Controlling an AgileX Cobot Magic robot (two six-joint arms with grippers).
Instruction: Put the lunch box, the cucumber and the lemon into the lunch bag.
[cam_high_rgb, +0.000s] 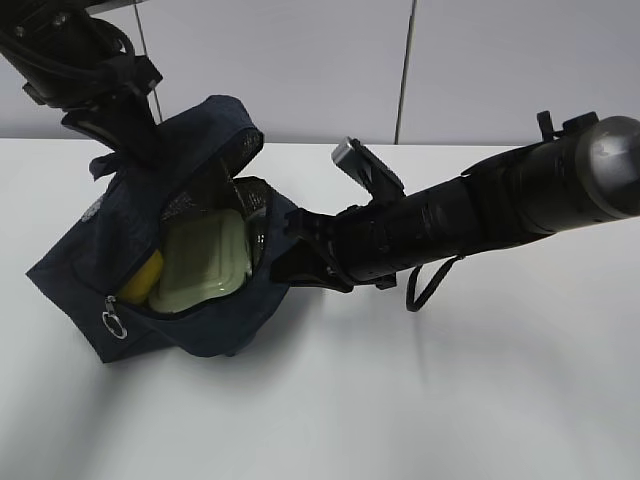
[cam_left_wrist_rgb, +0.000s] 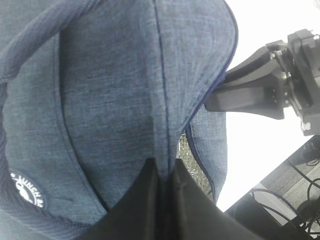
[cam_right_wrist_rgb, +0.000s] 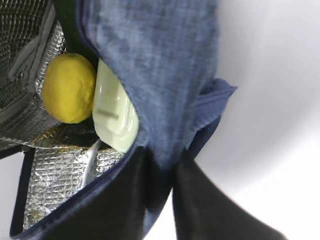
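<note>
The right tool (cam_right_wrist_rgb: 160, 165) pinches the near fabric wall of the lunch bag (cam_high_rgb: 215, 325) at the opening. The left tool (cam_left_wrist_rgb: 165, 172) is pressed together on the bag's upper flap, holding it raised. Inside the foil-lined bag, the lunch box (cam_high_rgb: 205, 262) lies with its sage-green lid facing the opening, and the lemon (cam_high_rgb: 143, 277) sits touching it on one side. The cucumber is partly visible in the bag, beside the lemon and the lunch box. The bag rests on the white surface (cam_high_rgb: 400, 400), unzipped.
</note>
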